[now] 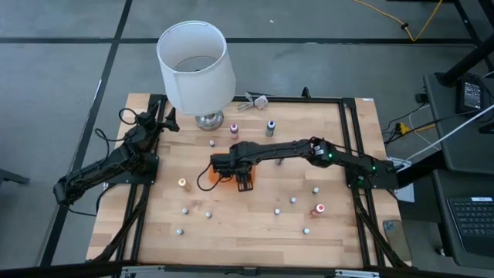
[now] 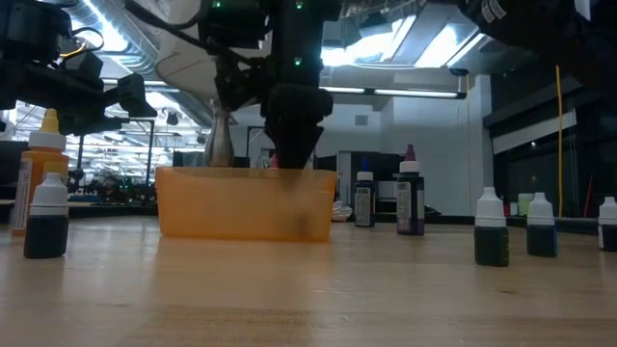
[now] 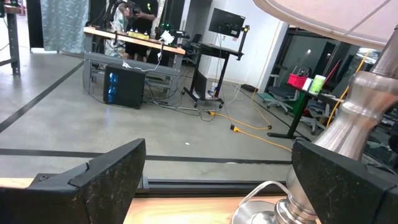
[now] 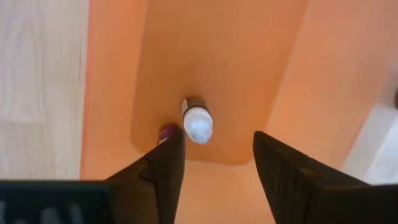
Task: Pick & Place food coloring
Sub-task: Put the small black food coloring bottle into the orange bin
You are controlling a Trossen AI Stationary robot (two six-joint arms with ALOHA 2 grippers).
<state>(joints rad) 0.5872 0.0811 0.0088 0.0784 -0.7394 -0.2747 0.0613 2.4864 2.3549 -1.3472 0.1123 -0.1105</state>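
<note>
The right pincer [image 1: 244, 184] hangs over the orange tray [image 1: 207, 181] near the middle of the counter [image 1: 255, 232], its arm reaching in from 3 o'clock; its fingers [image 4: 163, 163] stand apart with nothing between them, pointing down into the tray; in the right wrist view one bottle [image 4: 197, 121] with a whitish cap stands upright on the tray floor, and a second, reddish one [image 4: 167, 131] shows just beside it, partly hidden by a finger; the other bottles stand scattered on the counter: an orange one [image 1: 183, 184] just at 9 o'clock of the tray, a purple one [image 1: 234, 129] and a dark one [image 1: 270, 127] at 12 o'clock of it, a red one [image 1: 319, 209] at 4 o'clock, and several tiny whitish-capped ones [image 1: 293, 201] spread from 4 to 7 o'clock toward the counter's near edge; in the low view the tray [image 2: 246, 202] sits mid-counter with the right arm's dark wrist coming down into it, dark-bodied bottles [image 2: 491, 229] stand at 3 o'clock of it and another [image 2: 46, 219] at 9 o'clock; the left pincer [image 1: 168, 117] waits at the counter's far corner, at 10 o'clock of the tray, beside the lamp [image 1: 195, 66]; its fingers [image 3: 93, 180] are spread apart and empty, with the lamp's metal stem [image 3: 348, 134] just past them.
</note>
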